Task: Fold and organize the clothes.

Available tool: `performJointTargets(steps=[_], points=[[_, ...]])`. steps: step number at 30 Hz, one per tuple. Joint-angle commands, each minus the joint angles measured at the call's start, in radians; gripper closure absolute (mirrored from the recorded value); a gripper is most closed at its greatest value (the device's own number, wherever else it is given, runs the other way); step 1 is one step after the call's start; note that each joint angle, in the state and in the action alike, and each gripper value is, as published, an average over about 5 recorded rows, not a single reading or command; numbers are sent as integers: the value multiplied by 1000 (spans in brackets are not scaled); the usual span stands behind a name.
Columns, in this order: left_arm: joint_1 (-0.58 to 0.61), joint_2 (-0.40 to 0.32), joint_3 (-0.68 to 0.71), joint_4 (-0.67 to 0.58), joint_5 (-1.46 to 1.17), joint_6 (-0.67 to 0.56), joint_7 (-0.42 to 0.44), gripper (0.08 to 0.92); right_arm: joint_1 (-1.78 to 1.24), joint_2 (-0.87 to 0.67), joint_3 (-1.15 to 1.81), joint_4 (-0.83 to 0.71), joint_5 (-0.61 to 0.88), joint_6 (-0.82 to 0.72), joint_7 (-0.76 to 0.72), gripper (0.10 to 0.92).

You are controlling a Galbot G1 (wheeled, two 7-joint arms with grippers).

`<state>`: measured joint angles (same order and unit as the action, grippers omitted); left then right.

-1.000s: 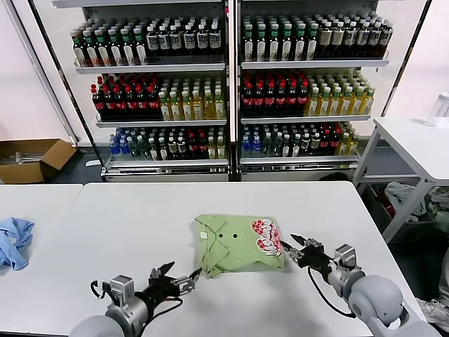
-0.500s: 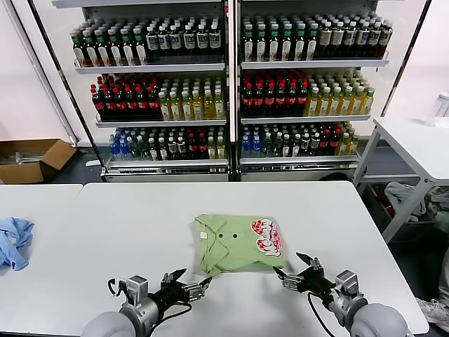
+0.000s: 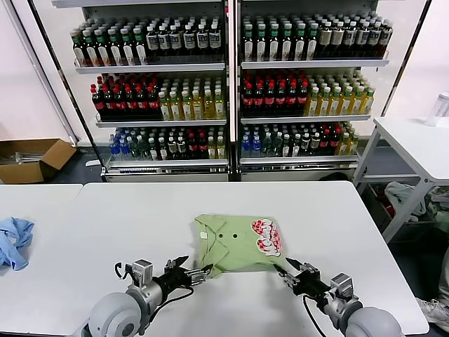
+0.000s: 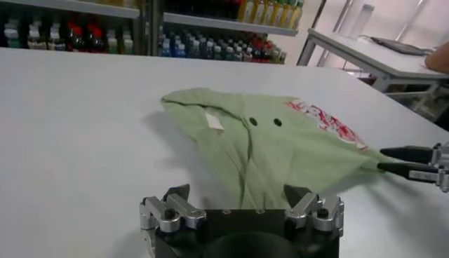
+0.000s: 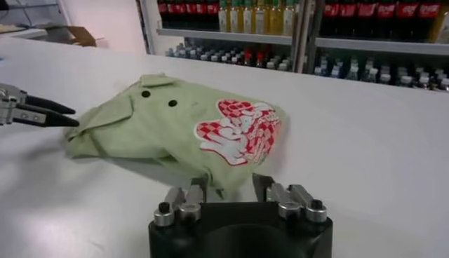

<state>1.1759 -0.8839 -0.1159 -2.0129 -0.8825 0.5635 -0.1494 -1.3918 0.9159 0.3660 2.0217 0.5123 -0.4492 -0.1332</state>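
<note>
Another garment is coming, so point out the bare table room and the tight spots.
Bare white table lies between the blue cloth and the polo shirt, also behind the shirt and to its right. Crowded: the near edge, where the left pincer and right pincer flank the shirt's front corners.

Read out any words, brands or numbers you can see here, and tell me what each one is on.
No text here can be read.
Polo shirt: its red-and-white graphic may hold lettering, but it is too blurred to read.
Bottles on the shelves: labels too small to read.
Cardboard box: no readable print.
</note>
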Motion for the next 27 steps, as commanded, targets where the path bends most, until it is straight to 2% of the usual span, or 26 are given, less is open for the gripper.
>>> performJointTargets(steps=[1, 8, 12, 21, 27], points=[[-47, -3, 23, 32, -4, 1, 8, 177, 5, 4, -10, -9, -4, -1, 1, 612], [-14, 3, 27, -26, -9, 9, 3, 177, 7, 4, -12, -13, -3, 0, -7, 828], [-3, -5, 32, -57, -8, 11, -7, 177, 12, 8, -16, -13, -4, 0, -9, 911], [-16, -14, 59, -45, -3, 8, -8, 198, 10, 7, -13, -14, -4, 1, -15, 919], [-25, -20, 78, -17, 3, 8, -7, 343, 8, 8, -12, -11, -4, 1, -16, 919]])
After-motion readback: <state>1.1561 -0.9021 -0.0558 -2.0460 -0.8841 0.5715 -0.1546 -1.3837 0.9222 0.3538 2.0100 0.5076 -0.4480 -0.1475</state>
